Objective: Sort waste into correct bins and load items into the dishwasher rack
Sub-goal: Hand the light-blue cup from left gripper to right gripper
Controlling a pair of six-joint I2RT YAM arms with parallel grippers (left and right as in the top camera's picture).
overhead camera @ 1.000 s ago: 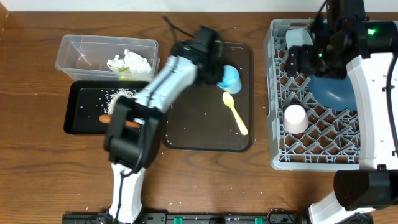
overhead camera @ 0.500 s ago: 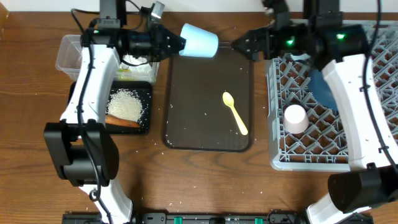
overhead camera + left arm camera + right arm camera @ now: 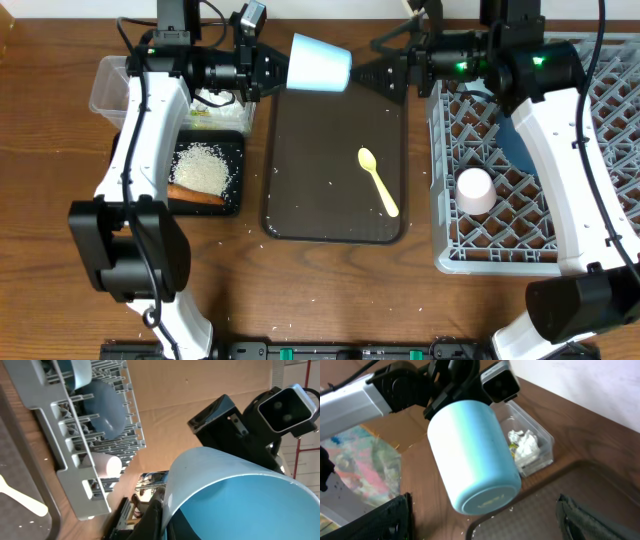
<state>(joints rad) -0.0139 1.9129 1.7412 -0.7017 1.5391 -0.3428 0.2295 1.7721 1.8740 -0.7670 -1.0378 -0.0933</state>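
Note:
My left gripper (image 3: 283, 68) is shut on the rim of the light blue cup (image 3: 320, 62) and holds it on its side, raised over the back edge of the brown serving tray (image 3: 330, 215). In the left wrist view one finger (image 3: 155, 520) presses the cup (image 3: 235, 495) from outside. My right gripper (image 3: 385, 72) stands open just right of the cup, facing its base. In the right wrist view the cup (image 3: 470, 455) hangs between and ahead of the spread fingers of the right gripper (image 3: 487, 527), not touching them. The yellow spoon (image 3: 378, 181) lies on the tray.
The grey dishwasher rack (image 3: 500, 255) at right holds the pink cup (image 3: 475, 190) and the dark blue plate (image 3: 520, 140). At left, a clear tub (image 3: 110, 85) holds napkins (image 3: 215, 98). The black tray (image 3: 232, 175) holds rice (image 3: 200, 168) and a carrot stick (image 3: 195, 196).
The left arm has lifted the cup off the brown tray and swung it up to the back edge. The right gripper has come out over the rack's left side toward the cup.

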